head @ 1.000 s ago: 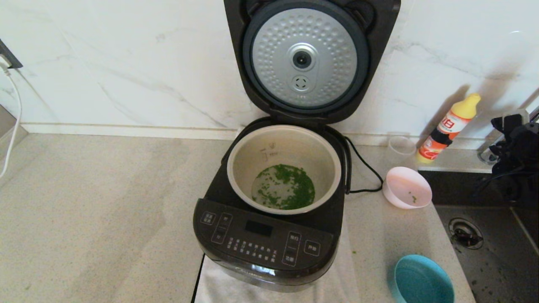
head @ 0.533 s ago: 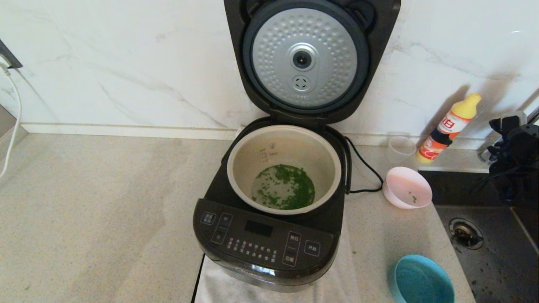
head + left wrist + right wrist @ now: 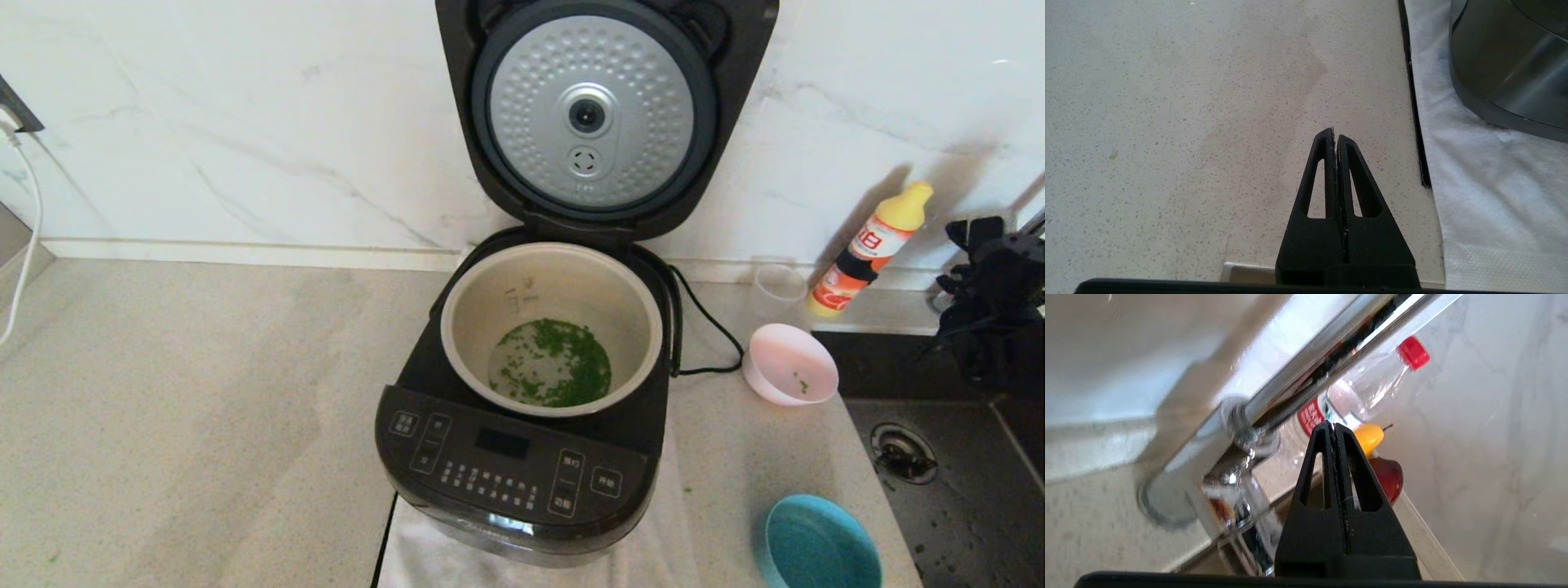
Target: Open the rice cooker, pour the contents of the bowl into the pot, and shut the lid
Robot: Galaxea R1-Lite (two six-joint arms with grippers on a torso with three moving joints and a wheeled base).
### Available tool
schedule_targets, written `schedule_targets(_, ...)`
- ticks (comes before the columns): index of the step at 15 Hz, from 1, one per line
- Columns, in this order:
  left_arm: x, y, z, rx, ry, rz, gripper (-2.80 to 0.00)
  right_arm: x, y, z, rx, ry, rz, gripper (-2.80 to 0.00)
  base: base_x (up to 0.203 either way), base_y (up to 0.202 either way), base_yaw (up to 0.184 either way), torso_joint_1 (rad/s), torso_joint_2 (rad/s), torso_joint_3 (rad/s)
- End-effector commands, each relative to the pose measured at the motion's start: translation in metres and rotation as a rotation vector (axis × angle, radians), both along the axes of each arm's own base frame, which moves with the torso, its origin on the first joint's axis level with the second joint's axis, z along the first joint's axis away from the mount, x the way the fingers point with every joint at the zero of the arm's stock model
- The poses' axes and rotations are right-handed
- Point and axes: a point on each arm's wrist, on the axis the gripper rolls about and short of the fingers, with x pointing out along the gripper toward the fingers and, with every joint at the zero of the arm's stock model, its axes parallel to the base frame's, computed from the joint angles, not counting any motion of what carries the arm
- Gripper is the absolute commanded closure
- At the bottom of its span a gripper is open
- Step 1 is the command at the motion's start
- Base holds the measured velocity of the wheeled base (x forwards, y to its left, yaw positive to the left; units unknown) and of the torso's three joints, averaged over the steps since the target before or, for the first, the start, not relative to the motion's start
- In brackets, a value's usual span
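The rice cooker [image 3: 506, 474] stands mid-counter with its lid [image 3: 596, 106] hinged upright, silver dimpled underside facing me. Green bits [image 3: 559, 371] lie scattered on the floor of the cream pot [image 3: 457, 327]. Right of the cooker, the pink bowl [image 3: 775, 359] sits upright on the counter with only a few green specks inside. My right arm [image 3: 992, 278] hangs at the far right above the sink; its gripper [image 3: 1334, 425] is shut and empty, close to the faucet. My left gripper [image 3: 1334, 132] is shut and empty over bare counter, beside the cooker's base [image 3: 1506, 73].
A white cloth [image 3: 424, 547] lies under the cooker. A teal bowl [image 3: 816, 543] sits at the front right, with a sink [image 3: 947, 490] beyond it. A yellow-capped bottle [image 3: 869, 245] and a clear glass [image 3: 780, 282] stand by the wall. The power cord [image 3: 710, 327] loops between the cooker and the pink bowl.
My right arm has drifted a little to the left at the picture's edge, toward the pink bowl. Cooker, bowl and left gripper have not moved.
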Motion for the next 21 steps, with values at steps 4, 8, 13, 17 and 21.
schedule_targets(4,0.000,0.000,0.000,0.000,0.002,0.000,0.00,0.009,-0.004,-0.007,-0.003,-0.006,-0.007,0.00,0.000,0.000,0.000,0.000,0.00,0.000)
schedule_targets(8,0.000,0.000,0.000,0.000,0.002,0.000,0.00,0.009,-0.007,-0.005,-0.004,-0.007,-0.013,0.00,0.000,0.000,0.000,0.000,0.00,0.000)
schedule_targets(13,0.000,0.000,0.000,0.000,0.002,0.000,0.00,0.010,-0.008,-0.010,0.002,0.002,-0.016,0.00,0.000,0.000,0.000,0.000,0.00,0.000)
schedule_targets(17,0.000,0.000,0.000,0.000,0.002,0.000,0.00,0.008,-0.008,-0.018,0.029,0.016,-0.065,0.00,0.000,0.000,0.000,0.000,0.00,0.000)
schedule_targets(21,0.000,0.000,0.000,0.000,0.002,0.000,0.00,0.006,-0.007,-0.020,0.038,0.025,-0.085,0.00,0.000,0.000,0.000,0.000,0.00,0.000)
